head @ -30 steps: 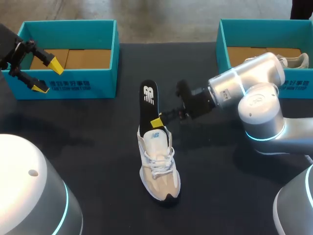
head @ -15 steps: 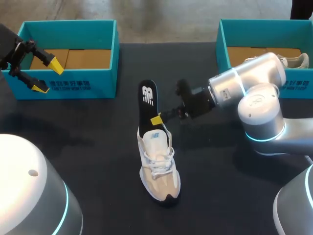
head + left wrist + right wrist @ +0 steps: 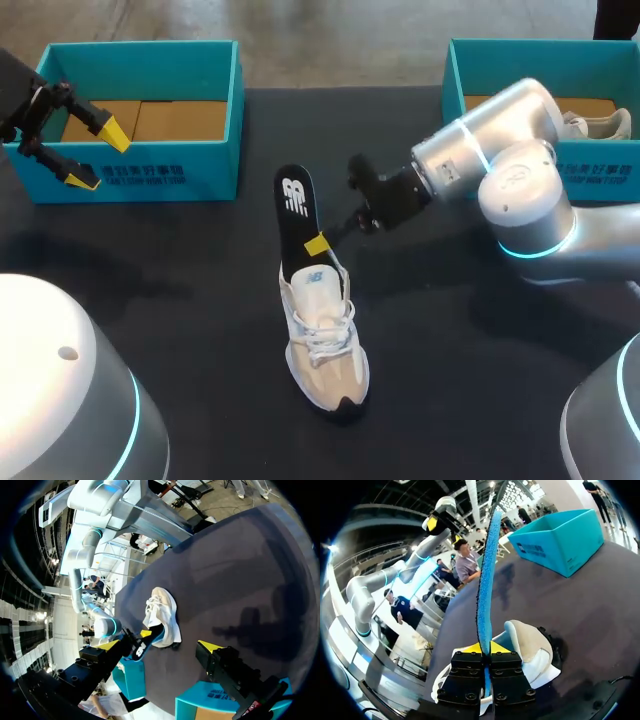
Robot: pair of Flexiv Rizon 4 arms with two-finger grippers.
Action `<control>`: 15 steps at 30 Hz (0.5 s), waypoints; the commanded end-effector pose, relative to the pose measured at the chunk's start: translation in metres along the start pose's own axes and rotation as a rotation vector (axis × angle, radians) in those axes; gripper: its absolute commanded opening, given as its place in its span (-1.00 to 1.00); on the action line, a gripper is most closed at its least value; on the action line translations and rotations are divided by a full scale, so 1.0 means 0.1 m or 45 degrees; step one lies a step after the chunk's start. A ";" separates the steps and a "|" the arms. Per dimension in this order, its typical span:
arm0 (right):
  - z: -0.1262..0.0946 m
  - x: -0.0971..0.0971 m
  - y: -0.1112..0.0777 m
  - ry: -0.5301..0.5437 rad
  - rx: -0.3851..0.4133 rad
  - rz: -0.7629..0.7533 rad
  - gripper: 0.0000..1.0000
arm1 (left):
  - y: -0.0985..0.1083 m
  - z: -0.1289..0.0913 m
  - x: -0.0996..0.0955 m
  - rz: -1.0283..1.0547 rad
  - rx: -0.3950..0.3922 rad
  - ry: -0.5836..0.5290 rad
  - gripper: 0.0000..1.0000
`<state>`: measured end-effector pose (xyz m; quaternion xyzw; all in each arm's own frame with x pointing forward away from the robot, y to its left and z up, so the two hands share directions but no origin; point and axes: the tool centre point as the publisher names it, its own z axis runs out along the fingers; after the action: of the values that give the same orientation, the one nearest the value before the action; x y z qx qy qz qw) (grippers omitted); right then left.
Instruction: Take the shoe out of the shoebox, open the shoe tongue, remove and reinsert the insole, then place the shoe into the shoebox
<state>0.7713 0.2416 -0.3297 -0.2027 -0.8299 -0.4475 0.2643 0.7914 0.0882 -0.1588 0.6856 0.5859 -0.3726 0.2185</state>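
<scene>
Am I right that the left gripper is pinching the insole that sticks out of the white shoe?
Not quite: it is the right gripper that is pinching the insole that sticks out of the white shoe, as the right wrist view shows.

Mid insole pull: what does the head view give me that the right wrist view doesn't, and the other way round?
Head view only: the insole's black top face, and the right shoebox with a second shoe inside.
Right wrist view only: the insole's blue underside, seen edge-on, with both yellow fingertips of the right gripper pinching it from two sides.
Both: the insole standing up out of the shoe, held by the right gripper, and the left shoebox beyond it.
</scene>
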 end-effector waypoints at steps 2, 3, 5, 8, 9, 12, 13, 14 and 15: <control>0.05 -0.06 -0.01 0.022 0.047 0.011 -1.00 | -0.01 0.00 0.00 0.001 -0.002 0.003 1.00; 0.05 -0.07 -0.02 0.025 0.046 0.012 -1.00 | -0.01 0.00 0.00 0.001 -0.002 0.003 1.00; 0.04 -0.08 -0.05 0.037 0.039 0.014 -1.00 | -0.01 0.00 0.00 0.001 -0.002 0.003 1.00; 0.04 -0.08 -0.08 0.047 0.034 0.017 -1.00 | -0.01 0.00 0.00 0.001 -0.002 0.003 1.00; 0.04 -0.08 -0.09 0.051 0.036 0.019 -1.00 | -0.01 0.00 0.00 0.001 -0.002 0.003 1.00; 0.03 -0.07 -0.11 0.066 0.036 0.016 -1.00 | -0.01 0.00 0.00 0.001 -0.002 0.003 1.00; 0.04 -0.07 -0.12 0.068 0.037 0.015 -1.00 | -0.01 0.00 0.00 0.001 -0.002 0.003 1.00; 0.04 -0.07 -0.13 0.071 0.038 0.014 -1.00 | -0.01 0.00 0.00 0.001 -0.002 0.003 1.00; 0.04 -0.07 -0.13 0.076 0.039 0.012 -1.00 | -0.01 0.00 0.00 0.001 -0.002 0.003 1.00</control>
<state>0.7698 0.2374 -0.3423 -0.1899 -0.8274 -0.4394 0.2936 0.7914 0.0882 -0.1588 0.6856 0.5859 -0.3726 0.2185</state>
